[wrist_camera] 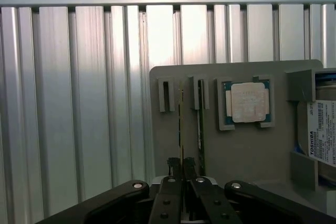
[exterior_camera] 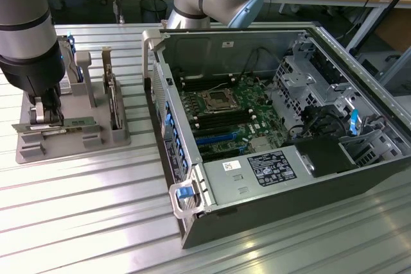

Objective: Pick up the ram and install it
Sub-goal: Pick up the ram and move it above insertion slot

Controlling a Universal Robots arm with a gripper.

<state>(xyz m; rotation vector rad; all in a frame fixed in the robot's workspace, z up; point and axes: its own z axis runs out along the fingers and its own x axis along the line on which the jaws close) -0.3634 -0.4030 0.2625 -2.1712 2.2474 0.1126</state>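
The hand (wrist_camera: 181,164) is pressed close together, pinching the ram (wrist_camera: 181,124) edge-on between its fingertips. The ram hangs just above the grey holder (wrist_camera: 247,153), which sits toward the exterior view's left edge of the ribbed metal tabletop (wrist_camera: 79,103). Just beside it, a second stick (wrist_camera: 200,124) stands in its own slot. Beyond lie a square processor (wrist_camera: 247,102) and a drive (wrist_camera: 323,135) whose white label reads TOSHIBA. Farther off, the open computer case (exterior_camera: 270,213) holds a power supply label (exterior_camera: 271,168) too small to read.
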